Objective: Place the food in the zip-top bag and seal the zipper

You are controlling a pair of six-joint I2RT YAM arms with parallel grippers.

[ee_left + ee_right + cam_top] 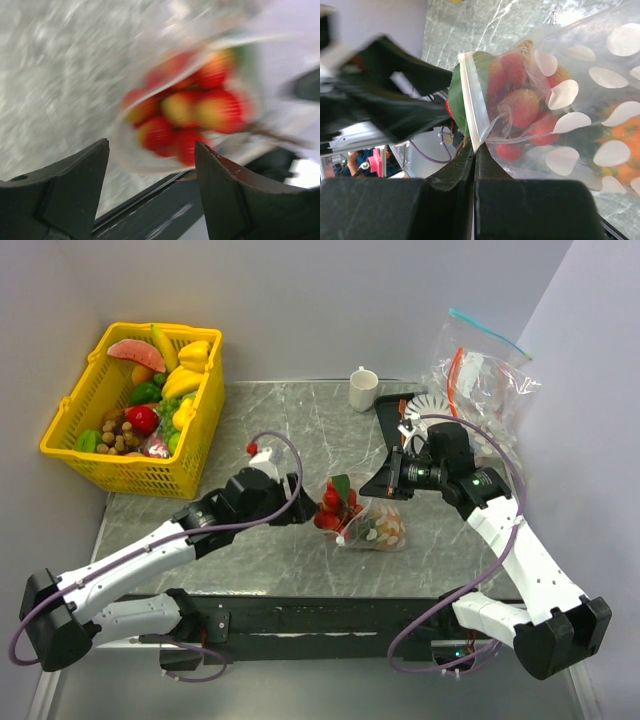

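Note:
The dotted zip-top bag (382, 528) lies mid-table with its mouth facing left. The red strawberry cluster (335, 508) sits in that mouth, its green leaf (457, 95) poking past the zipper (470, 100). Deeper in the bag the orange pineapple (620, 135) shows through the plastic. My right gripper (475, 147) is shut on the bag's mouth edge at the zipper strip. My left gripper (152, 150) stands open just left of the strawberries (187, 112) with nothing between its fingers; that view is blurred.
A yellow basket (130, 472) at the back left holds bananas, a watermelon slice, a green pepper and a red fruit. A white cup (363, 389) stands at the back. Other clear bags (480, 370) are heaped at the back right by the wall.

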